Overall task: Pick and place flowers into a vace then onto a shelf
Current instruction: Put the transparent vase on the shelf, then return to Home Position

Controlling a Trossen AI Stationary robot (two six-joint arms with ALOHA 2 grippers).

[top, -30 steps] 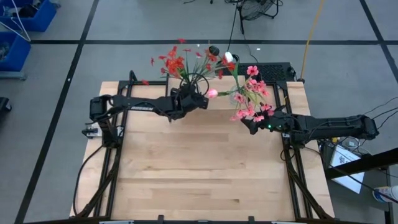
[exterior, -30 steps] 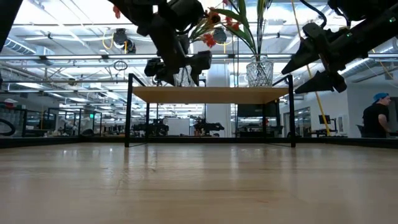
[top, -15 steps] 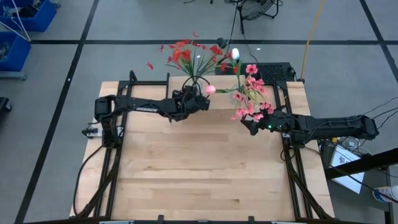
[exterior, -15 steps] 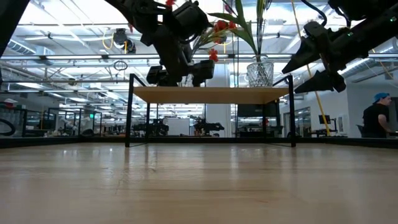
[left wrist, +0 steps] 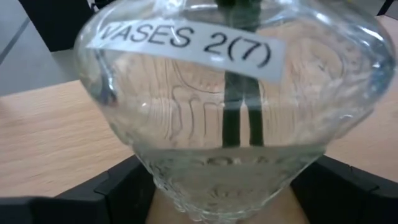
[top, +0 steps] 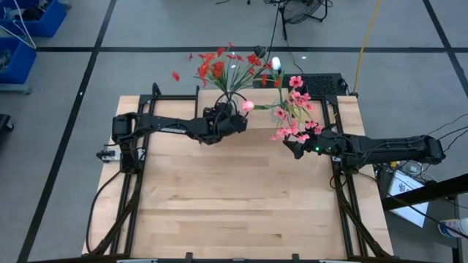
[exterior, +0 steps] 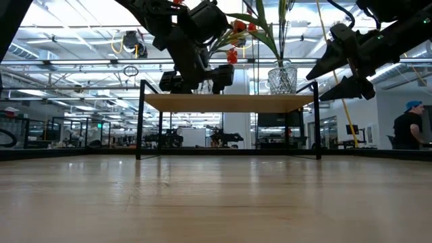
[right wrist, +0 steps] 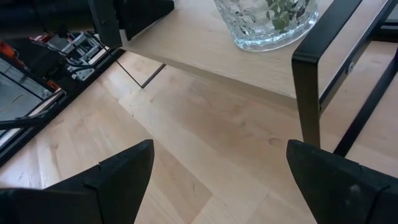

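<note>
My left gripper (top: 232, 117) is shut on a clear glass vase (left wrist: 230, 124) labelled "VASES 2(7)", which holds red flowers (top: 227, 66). It is over the left half of the shelf (exterior: 229, 102), a small light-wood board on black legs at the table's far edge. In the low view the gripper (exterior: 199, 84) hides the vase's foot. A second glass vase (exterior: 281, 77) with pink flowers (top: 296, 113) stands on the shelf's right half. My right gripper (top: 291, 148) hangs open beside the shelf's right end, with nothing between its fingers. My left gripper has the vase's narrowing lower body (left wrist: 155, 171) between its two fingers, one on each side. The fingers come from the table's near side, slanting a little downward. The vase is upright, its foot at the level of the shelf board. Whether the foot rests on the board cannot be told.
The shelf's black leg (right wrist: 308, 106) and the second vase (right wrist: 267, 22) are close ahead of my right gripper (right wrist: 217, 180). Bare tabletop (top: 241, 197) lies on the near side of both arms. A person (exterior: 408, 128) is in the room far behind.
My left gripper has gone down a little with the vase toward the shelf board. The red flowers have swung toward the table's far edge, and the vase now stands straighter. My right arm has kept still.
</note>
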